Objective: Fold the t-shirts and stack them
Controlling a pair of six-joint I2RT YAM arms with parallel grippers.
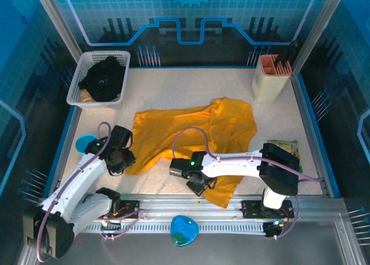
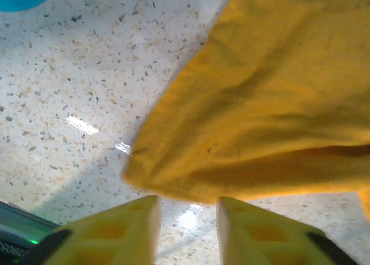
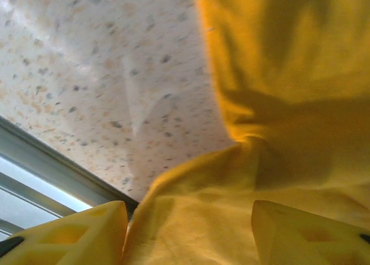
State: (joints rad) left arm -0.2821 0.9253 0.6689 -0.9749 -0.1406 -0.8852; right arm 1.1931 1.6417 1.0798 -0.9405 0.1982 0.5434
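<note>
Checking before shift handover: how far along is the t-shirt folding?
Done: nothing folded yet. In hand: the yellow t-shirt lies rumpled on the table; left hand open just off its edge, right hand open astride the cloth. Left: fold it, then the black t-shirt bunched in the basket, and stack.

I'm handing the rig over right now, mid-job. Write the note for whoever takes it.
Left gripper: open, at the near-left corner of the yellow t-shirt, cloth just beyond its fingertips.
Right gripper: open, over the shirt's near edge, cloth between its fingers.
Yellow t-shirt lies rumpled on the table; black t-shirt is bunched in the white basket, far left.
Done: nothing folded or stacked.
Left: fold both, stack them.
</note>
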